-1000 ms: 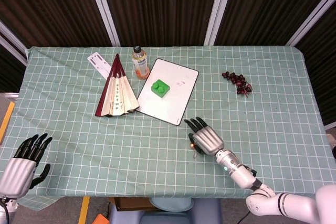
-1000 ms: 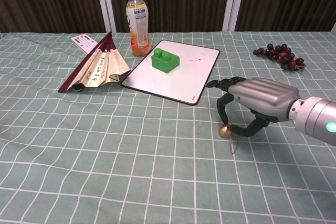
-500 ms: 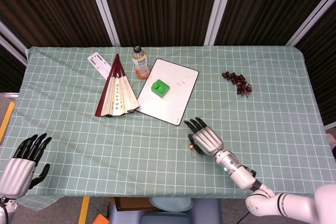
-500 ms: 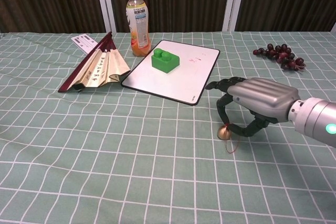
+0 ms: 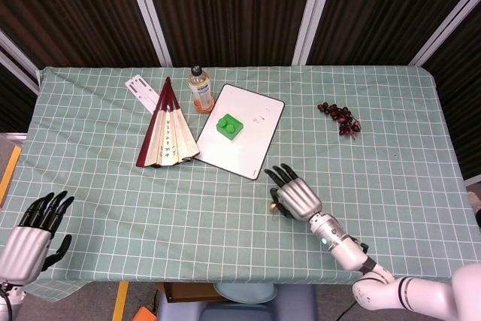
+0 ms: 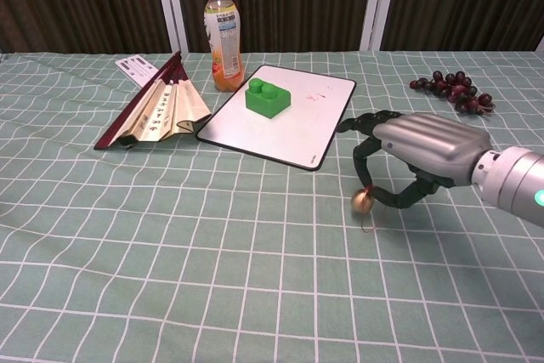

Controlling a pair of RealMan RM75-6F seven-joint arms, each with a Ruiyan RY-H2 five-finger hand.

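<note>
brass-coloured, one small round bell (image 6: 360, 201) with a thin red cord is pinched between the curled fingertips (image 6: 366, 178) of the right hand (image 6: 416, 159), just off the green checked tablecloth (image 6: 170, 244). beyond the hand, one white rectangular board (image 6: 297, 125) is seen carrying one green plastic block (image 6: 268, 97). the left hand (image 5: 34, 234) is held empty, fingers spread.

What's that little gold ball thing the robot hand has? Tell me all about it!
It is a small round bell, shiny gold like metal, with a thin red string hanging below it. The right robot hand pinches its top between thumb and a finger, and it hangs just above the green checked tablecloth, near the corner of the white board. The head view shows it only partly.
</note>
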